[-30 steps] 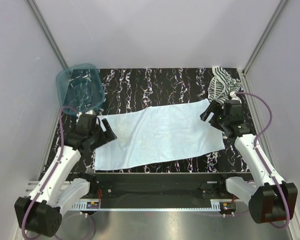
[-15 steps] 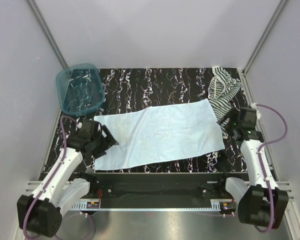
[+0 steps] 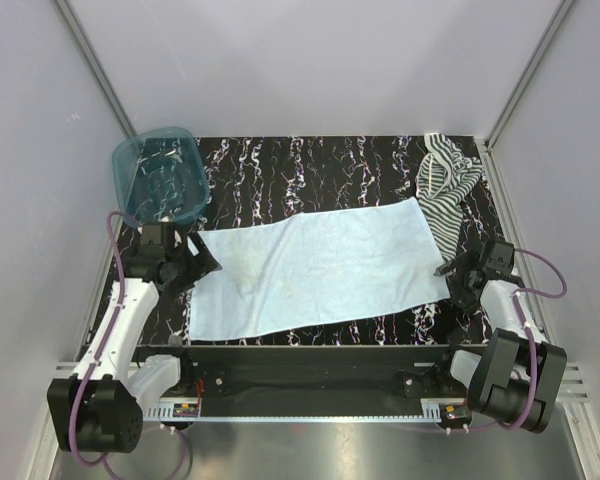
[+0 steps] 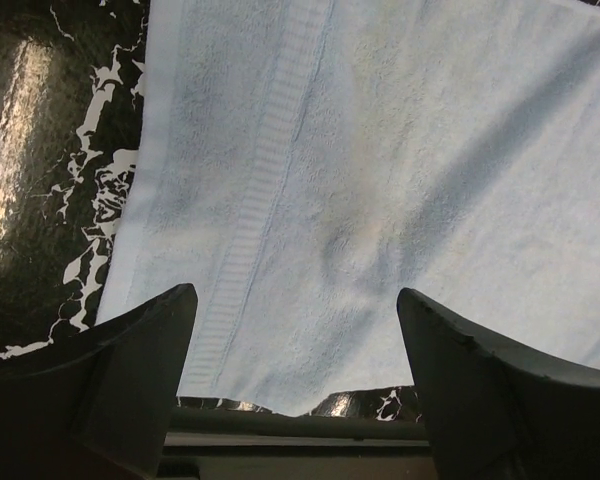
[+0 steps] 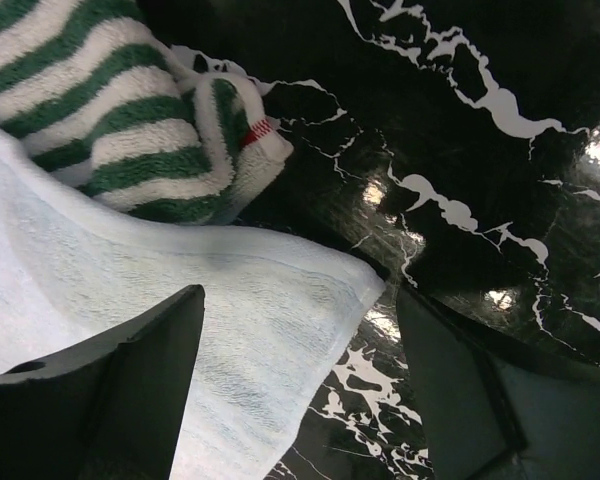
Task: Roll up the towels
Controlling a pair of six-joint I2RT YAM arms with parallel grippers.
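Pale blue towel (image 3: 320,265) lies flat and spread out across the middle of the black marbled bench (image 3: 310,165), long side running left to right. Left claw (image 3: 202,266) hangs over its left end, jaws wide apart, nothing in them; the wrist view shows the woven band of the towel right between the fingers (image 4: 130,370). Right claw (image 3: 448,278) sits at the towel's near right corner, also spread open and empty. The striped towel (image 3: 445,185) is crumpled in the far right corner, its near end touching the blue one. A teal basket (image 3: 130,165) stands far left.
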